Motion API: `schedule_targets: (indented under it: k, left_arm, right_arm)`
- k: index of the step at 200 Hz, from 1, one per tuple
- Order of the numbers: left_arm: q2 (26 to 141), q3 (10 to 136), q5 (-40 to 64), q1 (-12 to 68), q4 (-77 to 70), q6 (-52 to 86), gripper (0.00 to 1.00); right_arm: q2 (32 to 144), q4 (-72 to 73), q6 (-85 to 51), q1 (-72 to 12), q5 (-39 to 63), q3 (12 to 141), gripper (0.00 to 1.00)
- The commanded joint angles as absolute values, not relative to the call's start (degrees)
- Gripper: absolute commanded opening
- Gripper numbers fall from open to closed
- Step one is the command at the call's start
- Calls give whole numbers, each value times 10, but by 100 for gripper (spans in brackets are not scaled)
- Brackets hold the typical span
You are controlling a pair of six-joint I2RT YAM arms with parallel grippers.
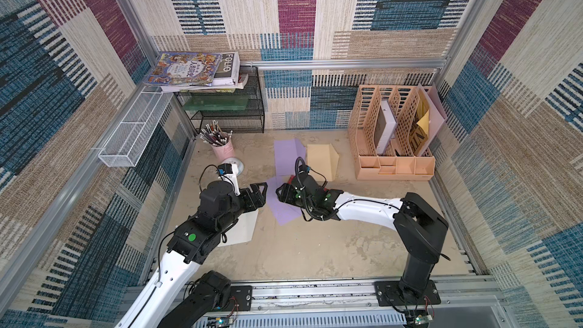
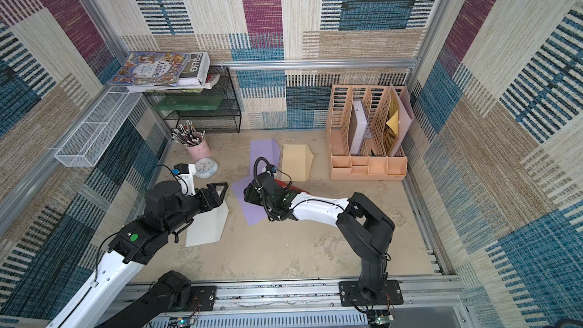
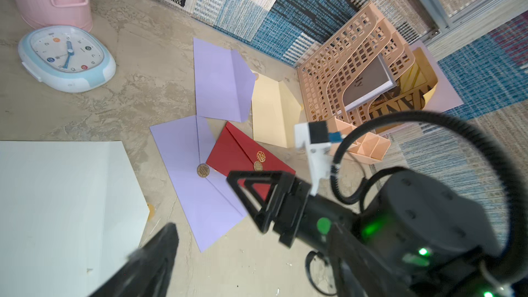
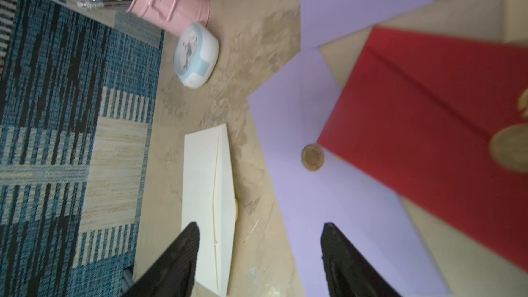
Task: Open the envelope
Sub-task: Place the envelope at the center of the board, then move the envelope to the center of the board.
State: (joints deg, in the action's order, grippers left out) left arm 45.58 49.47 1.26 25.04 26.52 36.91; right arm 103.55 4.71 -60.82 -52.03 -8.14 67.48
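1. Right gripper (image 4: 261, 225): the jaws stand apart and hold nothing. It hovers low over the sealed lavender envelope (image 3: 185, 167), with its fingertips pointing toward 9 o'clock in both top views.
2. Key relation: the gold seal (image 4: 312, 157) lies just ahead of the fingertips, nearer one finger than the other. The flap tip ends there, so the coming move probably depends on reaching that spot.
3. Envelope position: it lies flat at mid-table with the flap closed. Its long axis runs roughly 11 to 5 o'clock.
4. Left gripper (image 1: 259, 194): the jaws are wide apart and empty. It sits just beside the envelope's 9 o'clock edge, above a white envelope (image 2: 208, 225). The right arm is nearer.
5. A red envelope (image 3: 243, 152), also sealed, overlaps the lavender one on its 2 o'clock side. Which of the two is meant cannot be settled.
6. At 12 o'clock lie an opened lavender envelope (image 3: 220, 81) and an opened cream envelope (image 3: 271, 115).
7. Containers:
   - The peach file organiser (image 1: 394, 171), at 2 o'clock, holds a grey book, a magazine and folders.
   - The pink pen pot (image 1: 224, 151), at 10 o'clock, holds pens.
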Motion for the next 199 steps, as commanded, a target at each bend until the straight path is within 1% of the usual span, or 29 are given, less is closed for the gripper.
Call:
schedule_targets:
  k: [1,23,55,115,153,199]
  left_arm:
    - [487,490,28,249,216,365,83]
    - [524,491,44,248,191,369,83]
    - [556,500,51,248,186,365,83]
    - [576,499,58,247,182,366,83]
    - [584,496,68,245,177,369,83]
    - [595,491,75,243,167,371,83]
  right_arm:
    - [1034,5,-518,-472,-72,669,69]
    - [1056,1,-499,-423,-33,660,67]
    - [1058,31,-502,-395,-16,619,67]
    - [1044,51,-510,-383,-5,551,67]
    - [1021,60,-518,-373,-5,484,67]
    - [957,59,-537,-379,-5,398,66]
